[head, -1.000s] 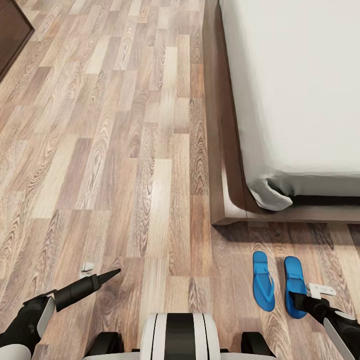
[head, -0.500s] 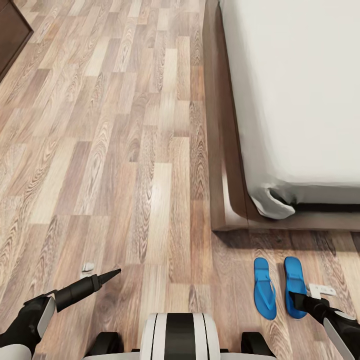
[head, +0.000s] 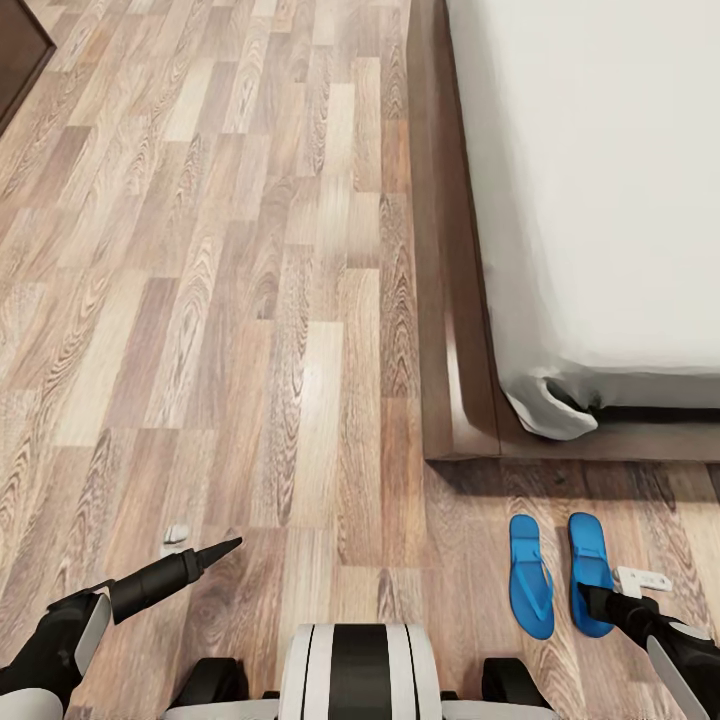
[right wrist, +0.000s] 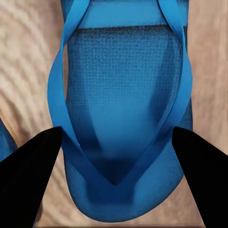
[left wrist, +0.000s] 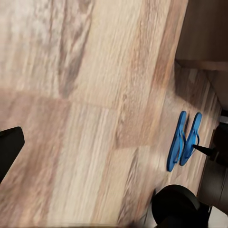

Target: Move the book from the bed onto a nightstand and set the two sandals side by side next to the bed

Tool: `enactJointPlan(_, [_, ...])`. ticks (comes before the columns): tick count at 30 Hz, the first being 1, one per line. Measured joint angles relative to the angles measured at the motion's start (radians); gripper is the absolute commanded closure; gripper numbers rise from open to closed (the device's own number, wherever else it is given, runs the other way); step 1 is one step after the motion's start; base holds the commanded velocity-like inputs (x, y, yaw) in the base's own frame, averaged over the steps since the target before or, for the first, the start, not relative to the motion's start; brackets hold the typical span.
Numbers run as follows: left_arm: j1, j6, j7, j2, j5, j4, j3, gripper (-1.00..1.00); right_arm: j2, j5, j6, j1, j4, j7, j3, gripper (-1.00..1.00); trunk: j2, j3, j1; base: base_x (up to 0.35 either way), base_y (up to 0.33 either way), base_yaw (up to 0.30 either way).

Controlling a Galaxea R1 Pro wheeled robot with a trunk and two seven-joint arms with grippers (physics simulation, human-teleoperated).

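Two bright blue sandals lie side by side on the wood floor just off the foot corner of the bed (head: 455,400). They are the left sandal (head: 530,590) and the right sandal (head: 590,560), toes level. My right gripper (head: 612,588) straddles the right sandal (right wrist: 121,95), with one fingertip against each of its side edges. Both sandals (left wrist: 184,140) also show in the left wrist view. My left gripper (head: 200,542) hangs open over bare floor with nothing between its fingers. The book is out of view.
The bed's dark wooden frame runs up the right side, under a pale mattress (head: 600,180). A dark brown piece of furniture (head: 15,50) cuts the far left corner. Open plank floor (head: 250,300) spreads left of the bed.
The camera moved, so the bed and the left sandal slid down the picture. The right sandal stayed with my right gripper and now lies level with the left one.
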Motion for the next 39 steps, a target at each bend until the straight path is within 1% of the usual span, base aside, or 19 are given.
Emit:
enactJointPlan(2, [0.0,0.0,0.0,0.0,0.0,0.0,0.0,-1.0,0.0,0.0,0.0,0.0,0.0,0.0,0.0,1.0,0.0,-0.008,0.001,0.0,0.0,0.0])
enactJointPlan(8, [0.0,0.0,0.0,0.0,0.0,0.0,0.0,-1.0,0.0,0.0,0.0,0.0,0.0,0.0,0.001,1.0,0.0,-0.008,0.001,0.0,0.0,0.0])
enactJointPlan(10, [0.0,0.0,0.0,0.0,0.0,0.0,0.0,-1.0,0.0,0.0,0.0,0.0,0.0,0.0,0.001,1.0,-0.001,-0.015,0.002,0.0,0.0,0.0])
enactJointPlan(32, [0.0,0.002,0.0,0.002,0.0,0.0,0.002,-1.0,0.0,0.0,0.0,0.0,0.0,0.0,0.001,1.0,-0.001,-0.016,0.002,0.0,0.016,0.0])
enactJointPlan(39, [0.0,0.002,0.001,0.002,0.0,0.001,0.002,-1.0,0.0,0.0,0.0,0.0,0.0,0.0,0.001,1.0,-0.001,-0.016,0.002,0.0,0.118,0.0])
